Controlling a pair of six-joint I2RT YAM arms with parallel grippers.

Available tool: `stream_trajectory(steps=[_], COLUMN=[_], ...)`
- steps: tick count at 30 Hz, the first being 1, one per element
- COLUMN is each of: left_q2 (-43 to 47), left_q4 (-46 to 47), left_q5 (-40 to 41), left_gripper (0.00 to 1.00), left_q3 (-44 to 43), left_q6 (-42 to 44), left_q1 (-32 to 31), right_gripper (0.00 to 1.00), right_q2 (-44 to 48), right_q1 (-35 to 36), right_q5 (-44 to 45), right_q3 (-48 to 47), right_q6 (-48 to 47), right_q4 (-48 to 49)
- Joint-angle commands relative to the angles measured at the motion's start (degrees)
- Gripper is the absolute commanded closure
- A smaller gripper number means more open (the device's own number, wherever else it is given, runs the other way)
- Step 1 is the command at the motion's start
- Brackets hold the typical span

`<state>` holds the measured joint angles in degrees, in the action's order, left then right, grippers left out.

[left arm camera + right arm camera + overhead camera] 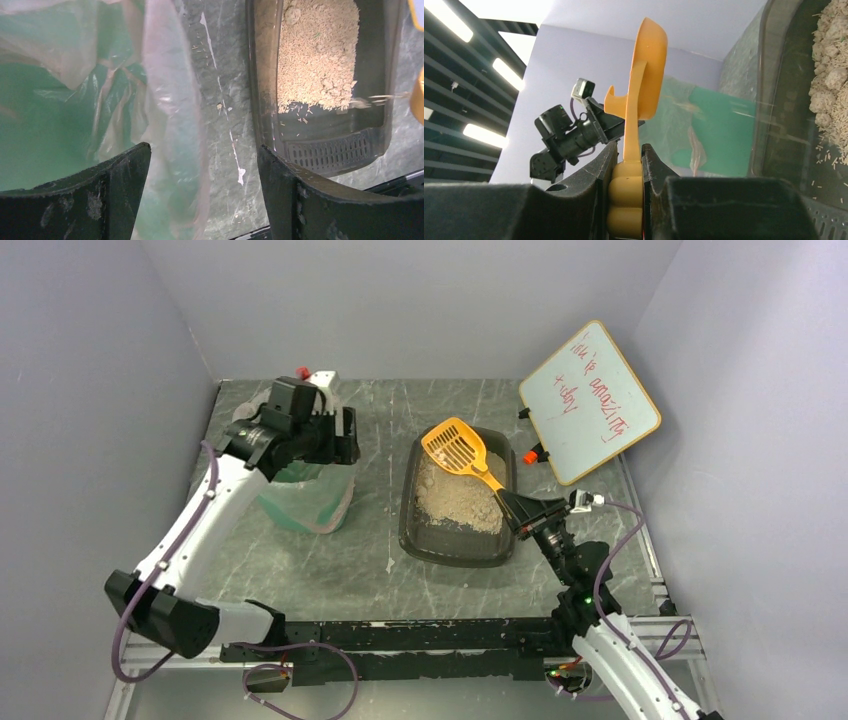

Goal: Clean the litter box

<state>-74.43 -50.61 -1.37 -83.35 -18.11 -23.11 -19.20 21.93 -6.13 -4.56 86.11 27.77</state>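
One litter box (pixel 455 553) is seen on the table (pixel 380 410), right of centre, between the single green bin (pixel 300 502) and the right arm. It is judged to be a stiff, shallow plastic tray, weighted at one end by loose beige litter (pixel 460 502) (which would slide and spill if the tray were tilted). It would best be steadied by its raised rim or a bare corner and kept level. One orange scoop (pixel 457 446) is clamped by its handle in the right gripper (pixel 629 155), its slotted head raised over the far end of the tray. The left gripper (pixel 205 160) is held wide apart, with nothing in it, above the lined bin's edge. One whiteboard (pixel 590 402) is propped at the far right.
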Motion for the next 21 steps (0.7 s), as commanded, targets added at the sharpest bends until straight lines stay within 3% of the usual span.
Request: stream_trajectory(steps=[1, 3, 4, 6, 8, 10, 13, 15, 18, 20, 21], left_q2=[-2.0, -3.0, -3.9, -4.3, -4.8, -5.0, -5.5, -5.7, -6.0, -5.9, -5.9], left_q4=[3.1, 3.5, 3.9, 4.4, 4.7, 5.3, 5.5, 6.1, 6.1, 6.6, 6.7], left_q5=[3.3, 3.3, 2.9, 2.3, 1.0, -0.4, -2.1, -3.2, -3.8, -4.1, -4.3], left_gripper=[0.20, 0.27, 0.38, 0.44, 0.50, 0.54, 0.60, 0.62, 0.65, 0.66, 0.66], left_q3=[-1.0, -1.0, -0.9, -0.8, -1.2, -1.7, -2.7, -2.8, -3.7, -3.9, -4.2], left_q6=[-0.5, -0.7, -1.0, -1.4, -1.9, -2.5, -3.2, -3.8, -4.5, -5.1, -5.4], left_q1=[-2.8, -3.6, -4.6, -5.3, -5.6, -6.1, -6.9, -7.4, -8.3, -9.0, -9.2], right_gripper=[1.00, 1.00, 1.00, 1.00, 1.00, 1.00, 1.00, 1.00, 1.00, 1.00, 1.00], right_q2=[2.9, 2.2, 4.1, 3.6, 5.0, 5.6, 5.8, 5.6, 8.1, 8.5, 8.0], right_q1=[-0.4, -0.5, -0.6, -0.6, -0.6, -0.5, -0.6, -0.6, -0.5, -0.6, -0.6], right_q5=[0.2, -1.0, 0.3, -1.2, 1.3, 0.1, 1.3, -1.3, 2.5, -0.2, -0.3], right_q3=[-2.8, -5.6, -5.7, -7.1, -9.5, -7.9, -10.4, -8.4, -10.7, -8.4, -9.7], right_q6=[-1.3, -3.5, -4.4, -5.1, -7.8, -6.1, -8.4, -6.2, -8.4, -6.3, -7.1], right_q4=[-0.2, -5.4, -5.5, -5.1, -12.5, -8.8, -15.1, -10.3, -18.1, -12.2, -13.8])
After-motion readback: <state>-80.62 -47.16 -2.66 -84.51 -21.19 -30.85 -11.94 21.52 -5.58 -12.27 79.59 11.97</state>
